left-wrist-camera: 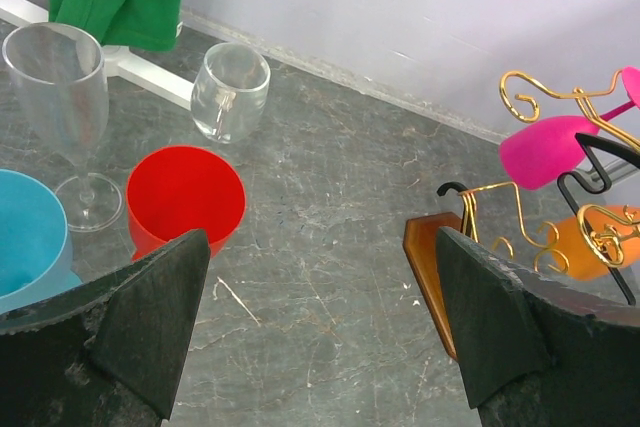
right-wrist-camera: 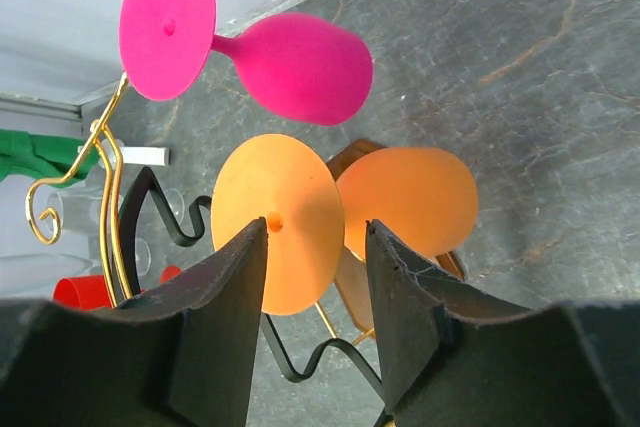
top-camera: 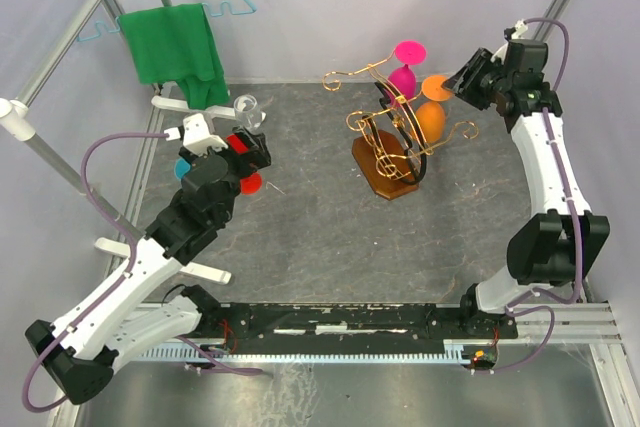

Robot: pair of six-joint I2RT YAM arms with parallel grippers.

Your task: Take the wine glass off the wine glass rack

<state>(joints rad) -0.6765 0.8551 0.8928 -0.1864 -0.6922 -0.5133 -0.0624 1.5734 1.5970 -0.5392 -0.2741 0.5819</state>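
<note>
Step in hand: approach for the grasp; nothing lifted yet. Orange wine glass (right-wrist-camera: 410, 202) hangs inverted on the wine glass rack (top-camera: 385, 162), at the rack's 1 o'clock, with the pink wine glass (right-wrist-camera: 300, 67) at 12.

Right gripper (right-wrist-camera: 313, 230) faces the orange foot, fingers spread, no contact visible.

Next move, likely: close on the foot, then slide it out along the wire without snagging.

Left gripper (left-wrist-camera: 320, 237) is spread wide at the table's 9 o'clock, near the red cup (left-wrist-camera: 185, 197), blue cup (left-wrist-camera: 30, 237), clear goblet (left-wrist-camera: 60, 87) and glass mug (left-wrist-camera: 230, 92). All four look empty.

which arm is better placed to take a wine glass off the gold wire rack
Right. The right gripper, open, points at the round foot of the orange wine glass hanging on the curly gold wire rack. The left gripper, also open, hangs well away, by a red cup.
</note>
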